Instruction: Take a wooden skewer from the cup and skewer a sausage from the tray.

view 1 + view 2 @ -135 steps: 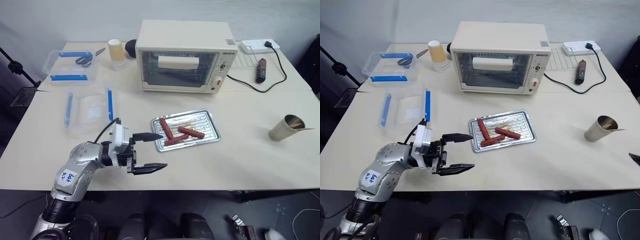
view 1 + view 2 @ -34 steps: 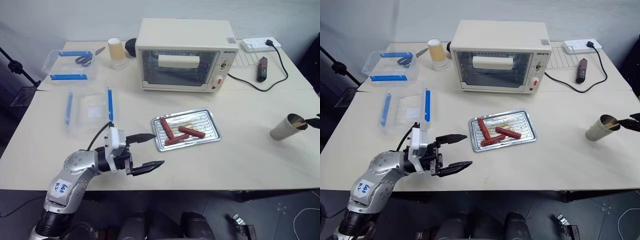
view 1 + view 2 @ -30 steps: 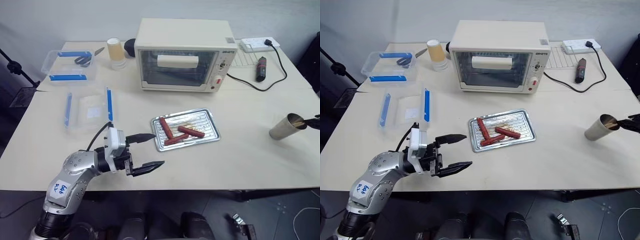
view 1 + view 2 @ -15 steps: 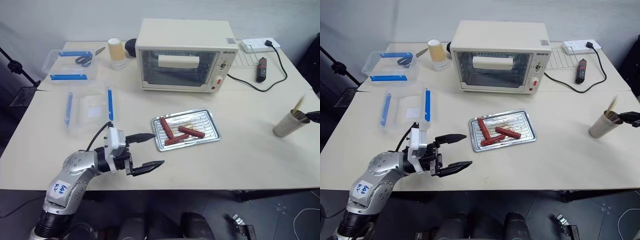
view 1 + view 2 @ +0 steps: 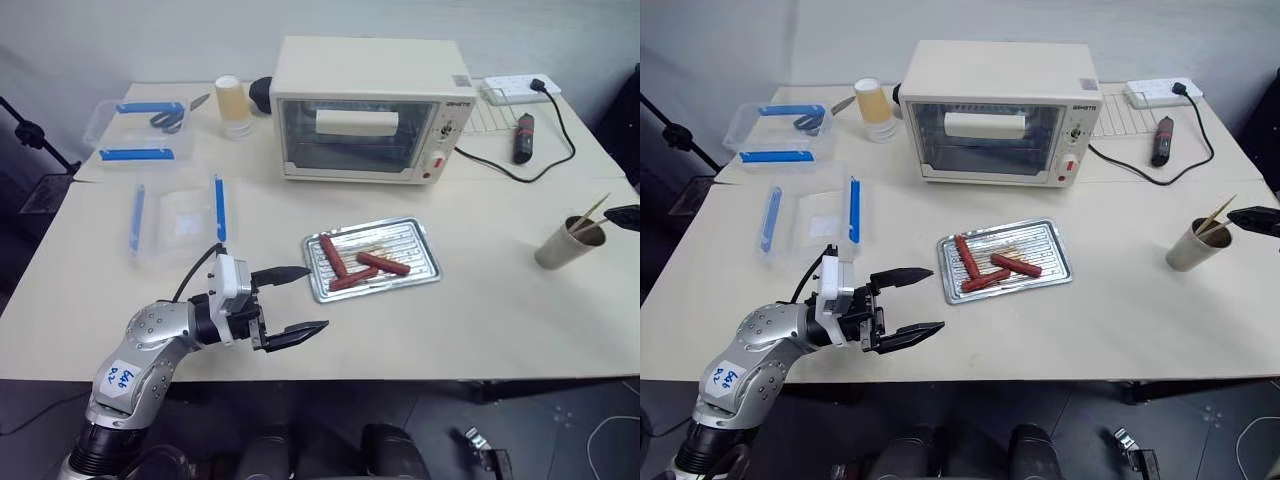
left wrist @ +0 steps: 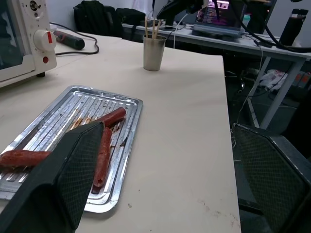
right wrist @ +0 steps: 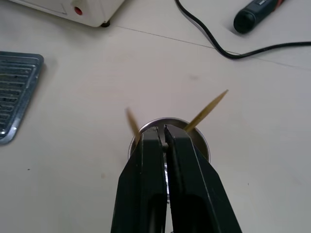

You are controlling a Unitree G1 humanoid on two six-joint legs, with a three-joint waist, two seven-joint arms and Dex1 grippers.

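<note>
The right tool (image 7: 164,130) is pressed together over the cup (image 5: 1191,246), whether on a wooden skewer (image 7: 206,110) I cannot tell; the left tool (image 5: 305,300) is spread, near the tray (image 5: 418,240) holding each sausage (image 5: 381,263) on the worktop (image 5: 480,310).

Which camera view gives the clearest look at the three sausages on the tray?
The left wrist view: the sausages lie close up on the ridged tray, though a finger of the left tool covers part of one. Both eye views show all three from above, smaller. The right wrist view catches a tray corner.
</note>
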